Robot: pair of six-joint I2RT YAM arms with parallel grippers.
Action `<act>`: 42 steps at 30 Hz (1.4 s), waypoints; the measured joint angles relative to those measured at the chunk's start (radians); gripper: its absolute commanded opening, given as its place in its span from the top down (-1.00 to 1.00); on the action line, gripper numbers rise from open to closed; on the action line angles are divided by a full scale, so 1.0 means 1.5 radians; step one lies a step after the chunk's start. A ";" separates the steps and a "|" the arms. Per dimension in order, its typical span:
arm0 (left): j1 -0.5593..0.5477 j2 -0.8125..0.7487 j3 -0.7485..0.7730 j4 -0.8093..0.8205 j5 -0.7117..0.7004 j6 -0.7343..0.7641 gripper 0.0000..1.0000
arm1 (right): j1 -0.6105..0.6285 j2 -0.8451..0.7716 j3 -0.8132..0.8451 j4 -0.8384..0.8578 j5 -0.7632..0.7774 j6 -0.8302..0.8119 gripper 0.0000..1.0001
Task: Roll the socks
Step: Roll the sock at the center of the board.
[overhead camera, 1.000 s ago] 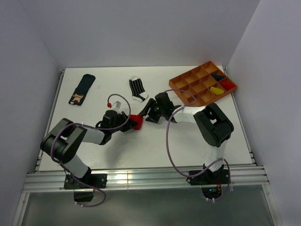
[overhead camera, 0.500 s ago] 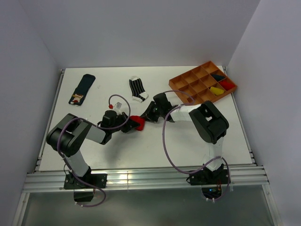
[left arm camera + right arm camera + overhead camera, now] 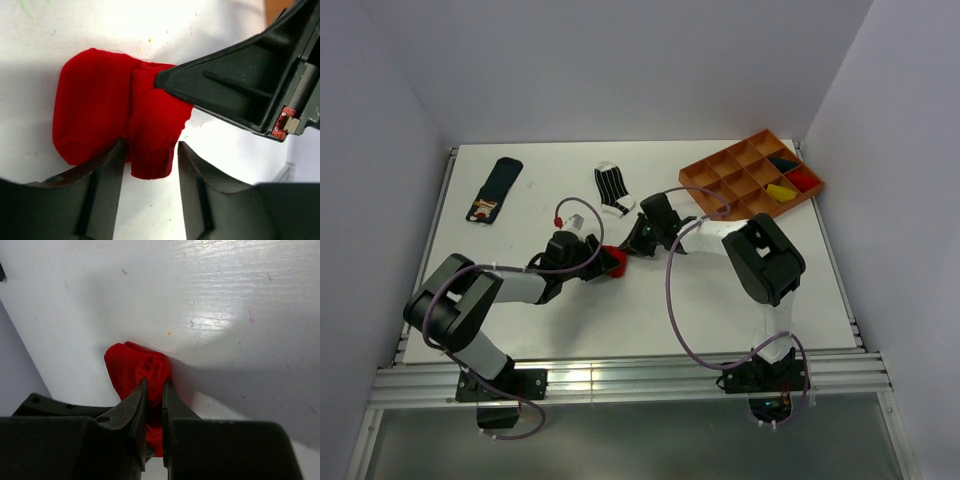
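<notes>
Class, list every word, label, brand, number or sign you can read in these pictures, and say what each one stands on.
None can be read.
The navy sock has a coloured patch at its cuff, too small to make out.
The red sock, the striped sock and the orange tray show no lettering.

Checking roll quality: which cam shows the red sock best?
Left wrist: the red sock fills the frame, bunched folds clear. Right wrist: smaller, partly hidden by the right gripper pinching it. Top external: only a small red spot.
</notes>
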 measured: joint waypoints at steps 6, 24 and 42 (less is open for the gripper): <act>-0.112 -0.056 0.063 -0.163 -0.223 0.069 -0.17 | 0.009 0.000 0.032 -0.061 0.024 -0.015 1.00; -0.324 0.033 0.213 -0.297 -0.578 0.215 -0.23 | 0.017 0.000 0.067 -0.143 0.043 -0.030 1.00; -0.325 0.125 0.268 -0.332 -0.654 0.216 0.99 | 0.014 0.000 0.070 -0.139 0.045 -0.032 0.82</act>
